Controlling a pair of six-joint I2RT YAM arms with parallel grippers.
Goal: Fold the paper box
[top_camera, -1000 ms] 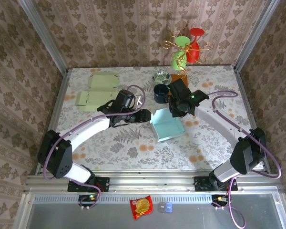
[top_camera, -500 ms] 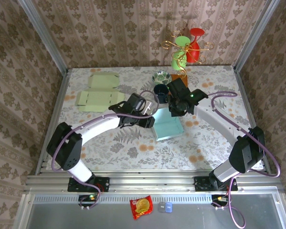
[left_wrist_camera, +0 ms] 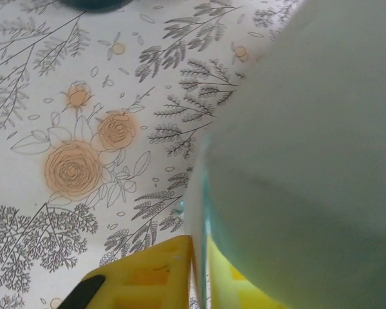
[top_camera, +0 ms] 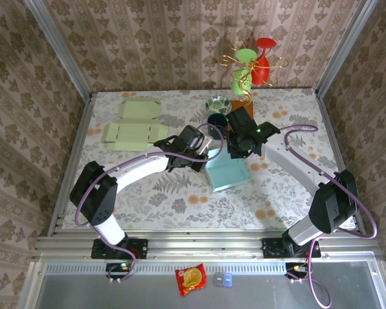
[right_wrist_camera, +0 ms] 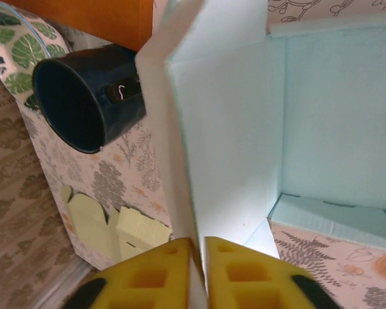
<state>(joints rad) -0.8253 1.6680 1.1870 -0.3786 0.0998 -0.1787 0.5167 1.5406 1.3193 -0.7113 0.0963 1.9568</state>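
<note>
Though only half-formed, paper box (top_camera: pixel 228 172), pale blue, sits midway on the desk (top_camera: pixel 148 193): left pincer (left_wrist_camera: pixel 199 257) pinches its left wall, right pincer (right_wrist_camera: pixel 198 257) pinches the far flap, seemingly to hold both panels upright for folding.

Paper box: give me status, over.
Left gripper shut on a wall of the paper box. Right gripper shut on its raised flap. Box partly folded, top open. Dark mug close beside it.
</note>
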